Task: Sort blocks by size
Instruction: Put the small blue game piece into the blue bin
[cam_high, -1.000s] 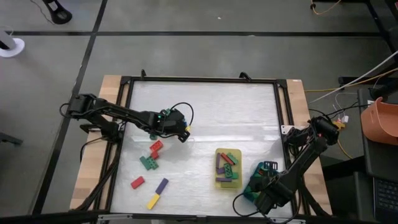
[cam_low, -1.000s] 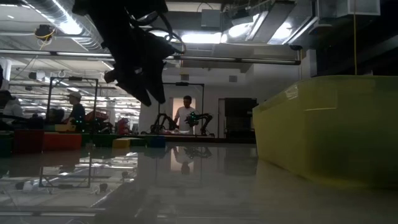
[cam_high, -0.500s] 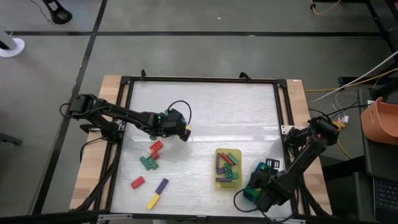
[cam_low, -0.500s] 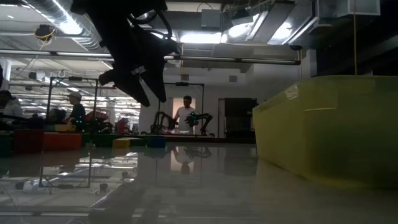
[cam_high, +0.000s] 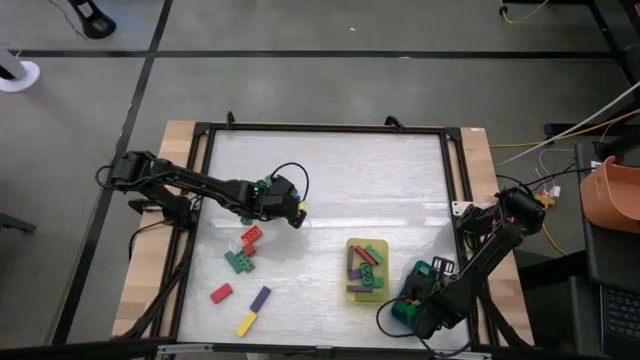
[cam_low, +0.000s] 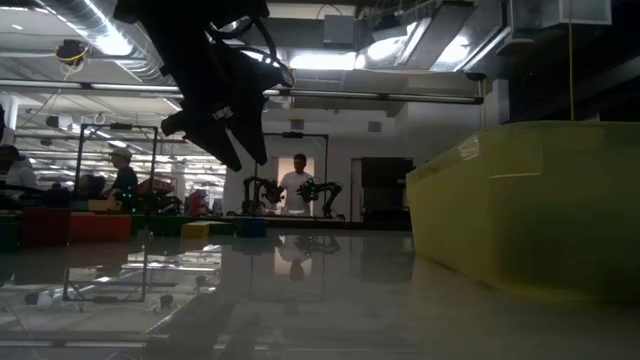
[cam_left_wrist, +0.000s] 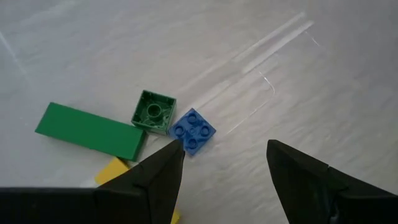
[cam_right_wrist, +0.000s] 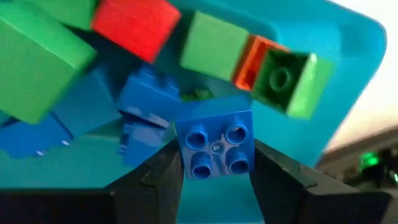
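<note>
My left gripper (cam_left_wrist: 224, 155) is open and hangs above the table left of its middle (cam_high: 295, 212). Just ahead of its fingertips a small blue brick (cam_left_wrist: 193, 130), a small green cube (cam_left_wrist: 153, 112), a long green brick (cam_left_wrist: 87, 130) and a yellow one (cam_left_wrist: 115, 171) lie flat on the table. My right gripper (cam_right_wrist: 214, 171) is shut on a small blue four-stud brick (cam_right_wrist: 214, 146) over the teal tray (cam_high: 403, 308) at the near right. The tray holds several small blocks (cam_right_wrist: 143, 99). My right gripper pinches the small blue brick by two opposite side walls (cam_right_wrist: 184, 155) between its two fingers, studs facing the wrist camera. The fingers come from above, pointing down. The brick is lifted clear, above the blocks in the teal tray.
The yellow tray (cam_high: 366, 268), holding several long bricks, stands beside the teal one; its wall fills the low view's right (cam_low: 530, 210). Loose bricks lie at the near left: red (cam_high: 250, 238), green (cam_high: 240, 262), red (cam_high: 221, 293), purple (cam_high: 259, 297), yellow (cam_high: 246, 323).
My right gripper has come down a little over the teal tray with the blue brick.
</note>
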